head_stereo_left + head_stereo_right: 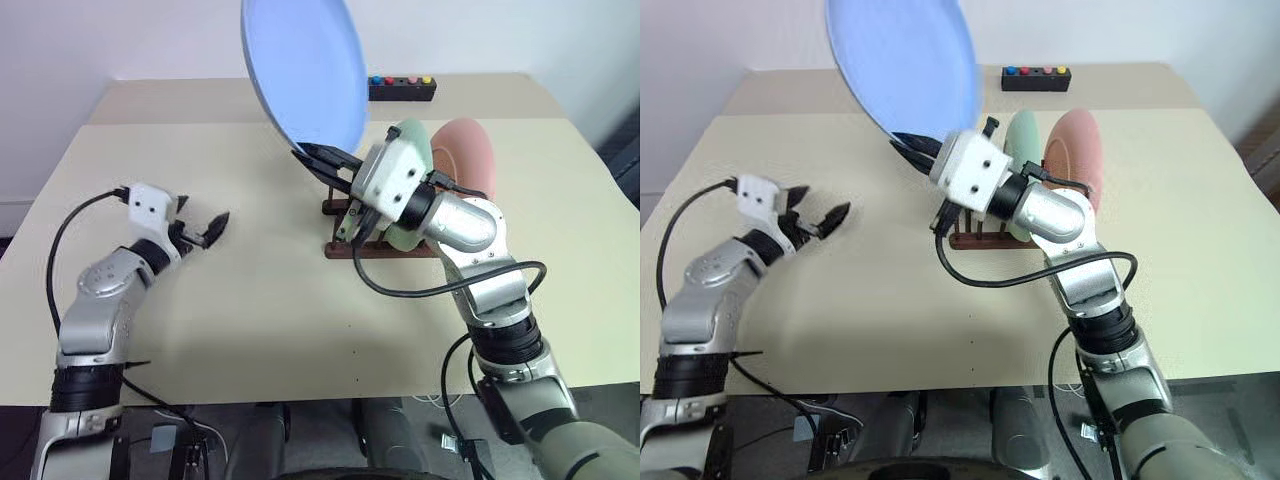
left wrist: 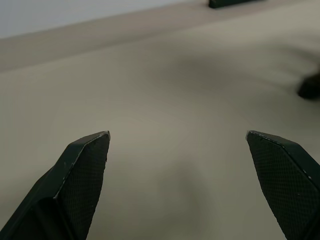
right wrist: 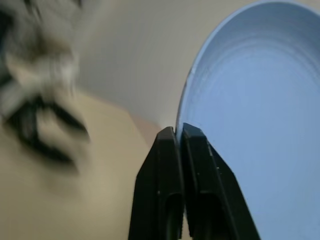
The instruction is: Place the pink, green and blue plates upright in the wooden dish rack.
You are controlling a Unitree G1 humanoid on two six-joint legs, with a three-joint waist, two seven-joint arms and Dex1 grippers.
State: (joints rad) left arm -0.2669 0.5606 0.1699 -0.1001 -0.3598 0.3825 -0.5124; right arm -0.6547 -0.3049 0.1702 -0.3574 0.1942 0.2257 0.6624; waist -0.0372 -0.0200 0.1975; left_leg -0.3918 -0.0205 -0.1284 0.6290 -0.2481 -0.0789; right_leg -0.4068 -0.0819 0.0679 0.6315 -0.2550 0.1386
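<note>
Right gripper [image 1: 312, 156] pinches the rim of the blue plate [image 1: 305, 65], held upright above it. Behind it, green plate [image 1: 1023, 135] and pink plate [image 1: 1076, 150] stand in the rack [image 1: 385, 247]. Left gripper [image 1: 205, 228], spread wide, hangs over the table [image 1: 250, 300].

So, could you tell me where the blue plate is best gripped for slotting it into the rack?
At its rim, from below, as the right gripper does now: shut on the lower edge of the blue plate, which stands upright in the air. The thin rim fits between the fingers. The green plate already stands in the wooden dish rack.
</note>
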